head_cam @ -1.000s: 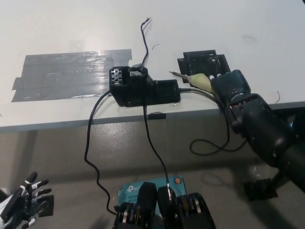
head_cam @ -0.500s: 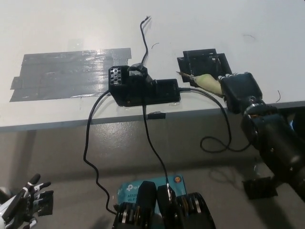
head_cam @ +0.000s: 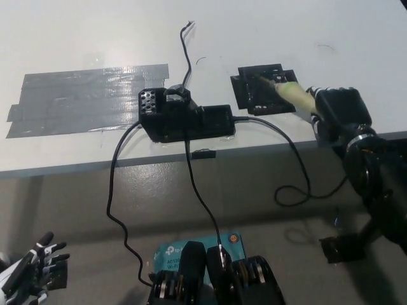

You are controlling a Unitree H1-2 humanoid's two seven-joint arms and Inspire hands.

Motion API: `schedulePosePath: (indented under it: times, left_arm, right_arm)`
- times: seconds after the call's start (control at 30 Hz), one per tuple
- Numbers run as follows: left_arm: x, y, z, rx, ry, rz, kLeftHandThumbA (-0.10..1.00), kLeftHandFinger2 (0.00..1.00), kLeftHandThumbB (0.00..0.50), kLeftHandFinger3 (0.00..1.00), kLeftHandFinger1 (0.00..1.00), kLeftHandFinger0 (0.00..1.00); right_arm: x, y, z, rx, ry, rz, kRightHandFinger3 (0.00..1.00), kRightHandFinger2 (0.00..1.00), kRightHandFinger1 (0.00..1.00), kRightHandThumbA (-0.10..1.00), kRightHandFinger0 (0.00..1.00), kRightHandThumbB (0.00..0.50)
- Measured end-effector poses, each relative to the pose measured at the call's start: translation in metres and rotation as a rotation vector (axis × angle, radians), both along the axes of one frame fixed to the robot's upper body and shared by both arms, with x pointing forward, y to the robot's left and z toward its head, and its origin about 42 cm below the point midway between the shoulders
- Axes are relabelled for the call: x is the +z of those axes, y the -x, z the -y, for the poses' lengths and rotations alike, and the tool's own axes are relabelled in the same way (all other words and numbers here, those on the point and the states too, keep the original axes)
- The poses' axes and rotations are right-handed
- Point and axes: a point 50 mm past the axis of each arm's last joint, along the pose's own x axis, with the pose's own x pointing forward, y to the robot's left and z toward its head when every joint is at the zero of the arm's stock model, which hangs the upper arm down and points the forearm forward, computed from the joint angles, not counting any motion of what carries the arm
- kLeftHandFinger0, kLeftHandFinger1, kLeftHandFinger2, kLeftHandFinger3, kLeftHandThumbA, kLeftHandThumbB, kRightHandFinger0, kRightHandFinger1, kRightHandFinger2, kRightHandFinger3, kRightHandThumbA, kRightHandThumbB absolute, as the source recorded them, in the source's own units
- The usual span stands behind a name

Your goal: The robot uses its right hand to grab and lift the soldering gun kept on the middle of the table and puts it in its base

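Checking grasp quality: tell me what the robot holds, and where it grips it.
The right hand holds the soldering gun by its rear handle; the left hand holds nothing.

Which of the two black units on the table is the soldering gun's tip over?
The smaller flat black base on the right; the black right robot hand holds the pale-handled soldering gun there. The bigger black box sits left.

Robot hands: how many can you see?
2. The white left hand rests at the lower left, below the table, fingers apart. The black right hand is at the table's right edge, holding the soldering gun.
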Motion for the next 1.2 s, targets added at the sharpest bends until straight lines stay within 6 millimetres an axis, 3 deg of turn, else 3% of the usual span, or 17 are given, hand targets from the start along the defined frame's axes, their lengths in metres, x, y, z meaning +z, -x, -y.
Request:
schedulePosePath:
  times: [0.1,0.13,0.27,0.33,0.43,0.53,0.57,0.63,0.7,0.73,0.77,0.8,0.83,0.93,1.0,1.07,1.2]
  left_arm:
    - [0.000,0.000,0.000,0.000,-0.003,-0.001,1.00,1.00,0.286,1.00,1.00,0.95]
    - [0.000,0.000,0.000,0.000,-0.004,-0.001,1.00,1.00,0.292,1.00,1.00,0.94]
    - [-0.001,0.000,0.000,-0.002,-0.008,-0.004,1.00,1.00,0.315,1.00,1.00,0.96]
    - [-0.002,0.000,0.000,-0.002,-0.010,-0.006,1.00,1.00,0.308,1.00,1.00,0.95]
    - [-0.002,0.000,0.000,-0.002,-0.012,-0.009,1.00,1.00,0.307,1.00,0.99,0.94]
    - [-0.003,0.000,0.001,-0.005,-0.016,-0.012,1.00,1.00,0.326,1.00,1.00,0.95]
    - [-0.004,0.000,0.002,-0.007,-0.016,-0.013,1.00,1.00,0.329,1.00,1.00,0.95]
    - [-0.004,0.001,0.003,-0.013,-0.017,-0.016,1.00,1.00,0.316,1.00,0.99,0.94]
    - [-0.005,0.001,0.004,-0.017,-0.017,-0.018,1.00,1.00,0.314,1.00,0.99,0.95]
    - [-0.005,0.001,0.004,-0.018,-0.017,-0.019,1.00,1.00,0.302,1.00,1.00,0.96]
    - [-0.005,0.001,0.004,-0.019,-0.018,-0.020,1.00,1.00,0.306,1.00,1.00,0.97]
    - [-0.006,0.001,0.005,-0.020,-0.018,-0.021,1.00,1.00,0.307,1.00,1.00,0.97]
    - [-0.006,0.001,0.005,-0.019,-0.018,-0.022,1.00,1.00,0.305,1.00,0.99,0.97]
    - [-0.006,0.001,0.005,-0.020,-0.020,-0.022,1.00,1.00,0.294,1.00,1.00,0.97]
    - [-0.006,0.001,0.005,-0.021,-0.020,-0.023,1.00,1.00,0.282,1.00,1.00,0.97]
    - [-0.006,0.001,0.005,-0.021,-0.021,-0.022,1.00,1.00,0.292,1.00,0.98,0.95]
    - [-0.006,0.001,0.005,-0.022,-0.021,-0.023,1.00,0.99,0.309,1.00,0.96,0.91]
  right_arm:
    - [0.007,-0.001,0.001,0.018,-0.040,0.022,0.52,0.67,0.25,-0.10,0.00,0.000]
    - [0.008,-0.001,0.001,0.029,-0.049,0.027,0.55,0.69,0.28,-0.10,0.00,0.001]
    - [0.013,0.001,0.004,0.105,-0.058,0.030,0.47,0.62,0.29,-0.10,0.00,0.077]
    - [0.012,0.002,0.006,0.146,-0.035,0.016,0.42,0.62,0.29,-0.10,0.00,0.008]
    - [0.011,0.005,0.006,0.210,0.001,0.005,0.29,0.50,0.17,-0.10,0.00,0.000]
    - [0.011,0.009,0.004,0.289,0.047,-0.004,0.31,0.56,0.21,-0.10,0.00,0.000]
    - [0.010,0.011,0.003,0.321,0.066,-0.006,0.56,0.49,0.16,0.10,0.00,0.017]
    - [0.014,0.014,0.000,0.380,0.114,0.000,0.38,0.39,0.10,-0.07,0.00,0.028]
    - [0.023,0.015,0.000,0.427,0.165,0.017,0.30,0.38,0.07,-0.10,0.00,0.012]
    - [0.029,0.014,0.000,0.445,0.187,0.029,0.18,0.40,0.07,-0.10,0.00,0.000]
    - [0.034,0.013,0.001,0.456,0.203,0.039,0.23,0.43,0.07,-0.10,0.00,0.000]
    - [0.041,0.011,0.002,0.461,0.222,0.050,0.17,0.43,0.06,-0.10,0.00,0.000]
    - [0.046,0.009,0.003,0.462,0.235,0.059,0.18,0.49,0.11,0.06,0.00,0.000]
    - [0.063,0.003,0.001,0.463,0.254,0.092,0.09,0.48,0.11,-0.10,0.00,0.000]
    - [0.074,-0.001,-0.001,0.464,0.259,0.116,0.03,0.49,0.13,-0.10,0.00,0.000]
    - [0.081,-0.003,-0.002,0.459,0.258,0.133,0.15,0.52,0.21,-0.10,0.00,0.042]
    - [0.089,-0.005,-0.001,0.442,0.238,0.158,0.21,0.47,0.15,-0.10,0.00,0.057]
